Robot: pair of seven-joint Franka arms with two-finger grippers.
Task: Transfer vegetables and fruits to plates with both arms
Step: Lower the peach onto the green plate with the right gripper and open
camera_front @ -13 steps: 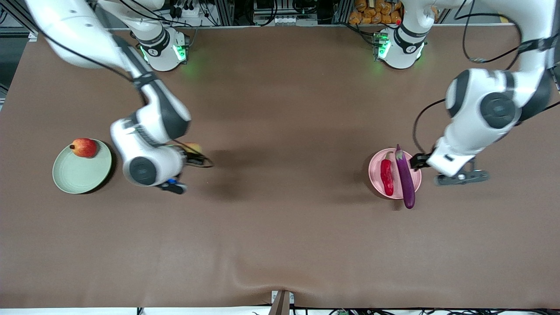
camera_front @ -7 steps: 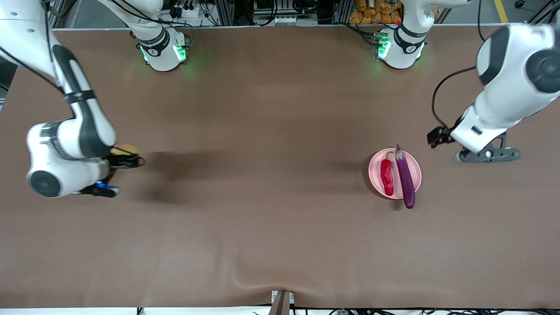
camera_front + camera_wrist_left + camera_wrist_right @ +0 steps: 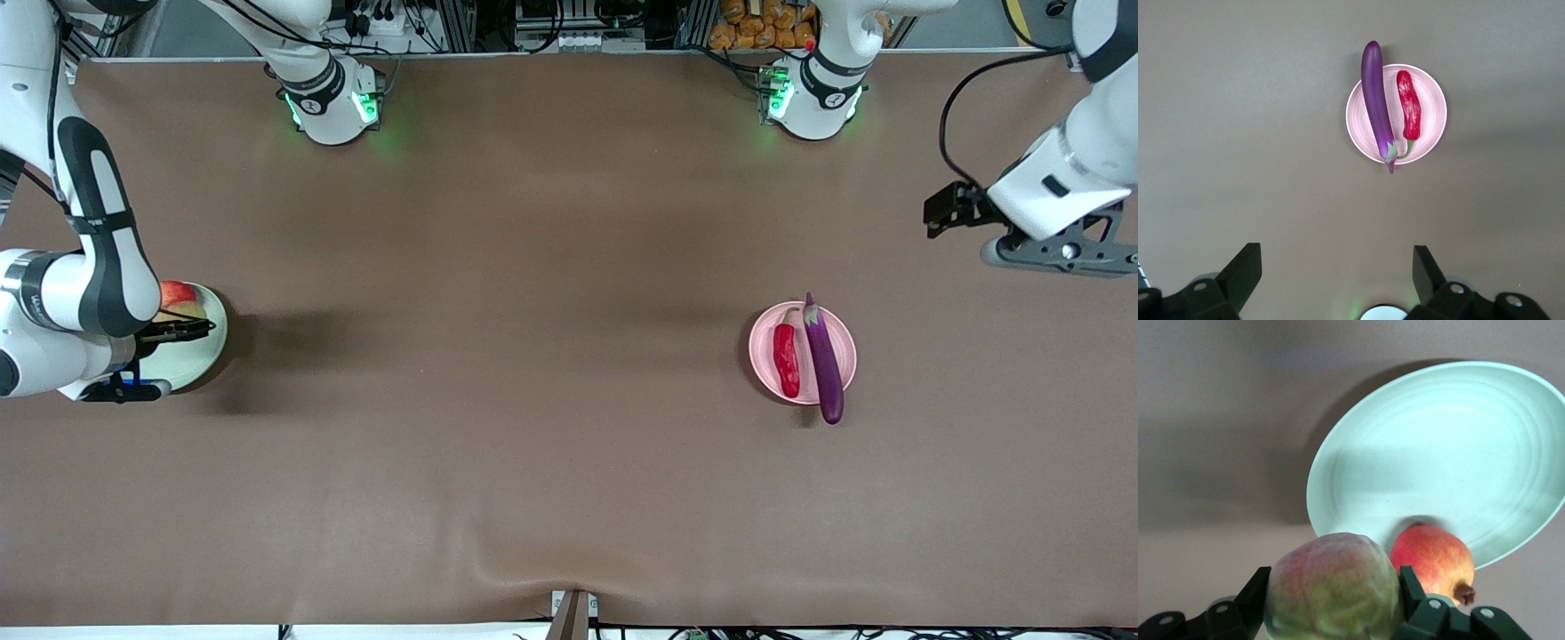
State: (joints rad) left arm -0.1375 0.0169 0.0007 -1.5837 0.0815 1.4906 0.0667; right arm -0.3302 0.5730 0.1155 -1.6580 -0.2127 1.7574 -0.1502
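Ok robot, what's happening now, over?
Right hand shut on pale yellow-pink peach over pale green plate, beside red pomegranate. Left hand open, moving up and away. Nothing in the way.

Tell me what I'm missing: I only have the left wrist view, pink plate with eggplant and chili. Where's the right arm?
Observer: The right gripper is over the green plate at the right arm's end of the table.
Operator: Carrying anything?
Observer: Yes, it is shut on the peach.
Operator: Is that plate bare?
Observer: No, the pomegranate already lies on it, near the rim.
Operator: And my own gripper?
Observer: The left gripper is open, up above bare table toward the left arm's end, off the pink plate.
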